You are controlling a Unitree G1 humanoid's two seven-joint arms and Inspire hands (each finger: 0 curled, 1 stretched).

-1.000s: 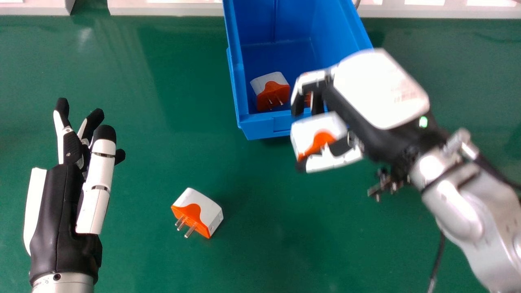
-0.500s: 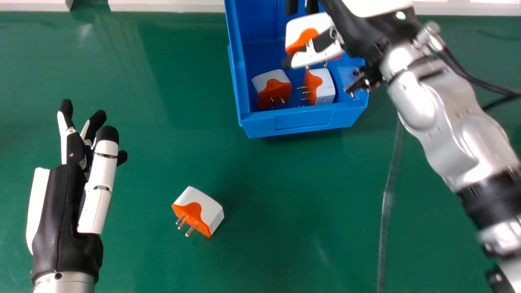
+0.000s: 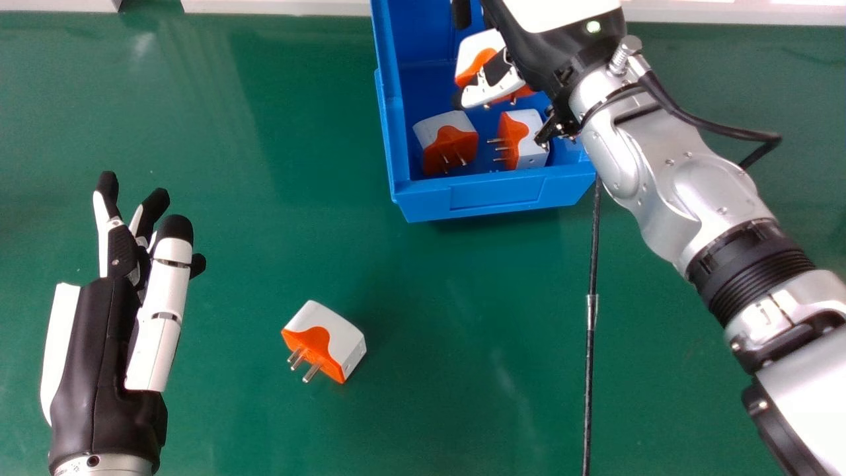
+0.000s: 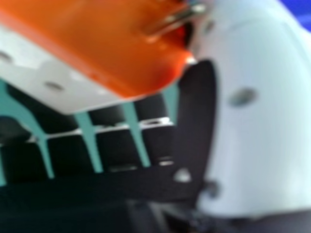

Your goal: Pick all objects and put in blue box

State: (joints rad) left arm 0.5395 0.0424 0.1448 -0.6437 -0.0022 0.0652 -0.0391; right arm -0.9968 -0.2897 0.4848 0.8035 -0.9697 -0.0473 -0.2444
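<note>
The adapter (image 3: 476, 47) pinched in the right hand (image 3: 542, 49) over the blue box (image 3: 496, 196) might topple onto the two others (image 3: 449, 142) inside it if released unevenly.

Desk (image 3: 231, 231): surface looked smooth and glossy, with soft reflections. Blue box (image 3: 496, 195): walls were smooth plastic. Plug adapters (image 3: 340, 334): casings were smooth plastic, pins (image 3: 312, 372) shiny metal. Right forearm (image 3: 714, 192): looked like smooth, satin metal. Left robot hand (image 3: 96, 370): white shells were smooth, black fingertips (image 3: 176, 228) matt.
</note>
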